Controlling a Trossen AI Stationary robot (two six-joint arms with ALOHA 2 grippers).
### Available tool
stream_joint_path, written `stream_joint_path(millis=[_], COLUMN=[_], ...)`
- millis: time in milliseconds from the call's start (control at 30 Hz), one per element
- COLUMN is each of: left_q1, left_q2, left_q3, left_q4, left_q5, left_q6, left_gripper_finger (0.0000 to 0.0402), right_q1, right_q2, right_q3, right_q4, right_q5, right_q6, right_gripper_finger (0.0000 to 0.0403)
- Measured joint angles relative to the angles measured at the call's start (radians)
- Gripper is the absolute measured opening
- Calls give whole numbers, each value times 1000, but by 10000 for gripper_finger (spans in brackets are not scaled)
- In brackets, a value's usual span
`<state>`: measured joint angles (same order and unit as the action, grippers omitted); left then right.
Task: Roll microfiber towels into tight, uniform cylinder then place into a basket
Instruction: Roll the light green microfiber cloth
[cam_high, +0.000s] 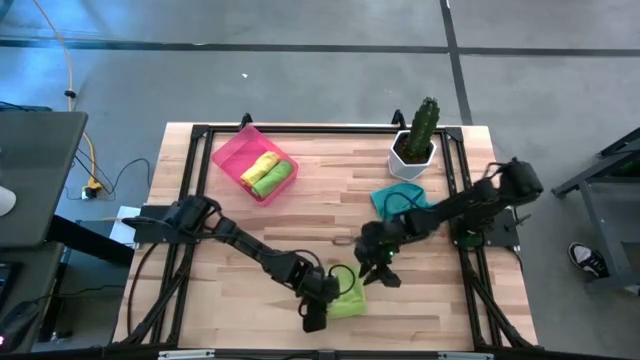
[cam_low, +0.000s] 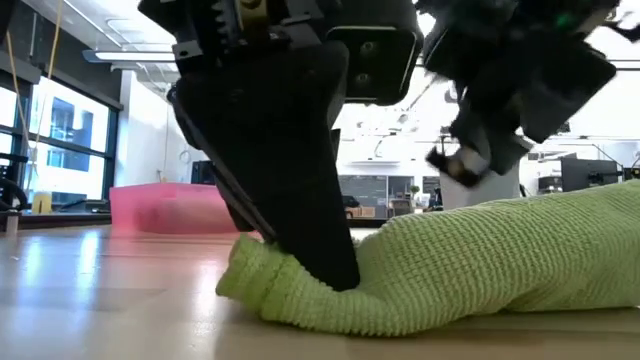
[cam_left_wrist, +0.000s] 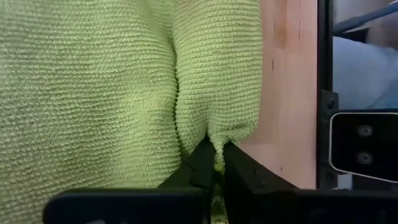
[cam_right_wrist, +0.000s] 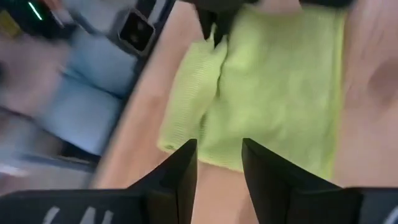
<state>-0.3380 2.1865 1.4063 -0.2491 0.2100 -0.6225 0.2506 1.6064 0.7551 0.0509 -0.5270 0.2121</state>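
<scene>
Here the left pincer (cam_left_wrist: 214, 163) is clamped on a corner of the lime green towel (cam_high: 349, 298) lying on the counter (cam_high: 250, 225) at its near edge. Just beside it, the right pincer (cam_right_wrist: 219, 163) hovers over that towel, fingers parted, gripping nothing. Farther off: teal towel (cam_high: 398, 198), then pink basket (cam_high: 232, 155) with yellow and green rolls.
</scene>
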Motion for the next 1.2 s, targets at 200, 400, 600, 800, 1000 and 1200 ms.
stream_joint_path(millis=[200,400,600,800,1000,1200], left_q1=[42,108,155,181,182,182], left_q2=[4,6,7,8,9,9], left_q3=[-2,-3,-6,-6,-6,-6], left_q4=[3,-1,6,16,20,23], left_q5=[106,216,274,284,287,286], left_q6=[-7,-23,-49,-56,-56,-47], left_gripper_finger=[9,10,10,10,10,10], right_q1=[176,346,435,447,443,444], right_q2=[-77,-55,-20,59,129,151], right_q3=[0,0,0,0,0,0], right_q4=[-39,-25,82,133,131,132], right_q5=[368,633,734,767,911,911], right_q6=[-321,-405,-405,-404,-402,-398], right_gripper_finger=[117,117,117,117,117,117])
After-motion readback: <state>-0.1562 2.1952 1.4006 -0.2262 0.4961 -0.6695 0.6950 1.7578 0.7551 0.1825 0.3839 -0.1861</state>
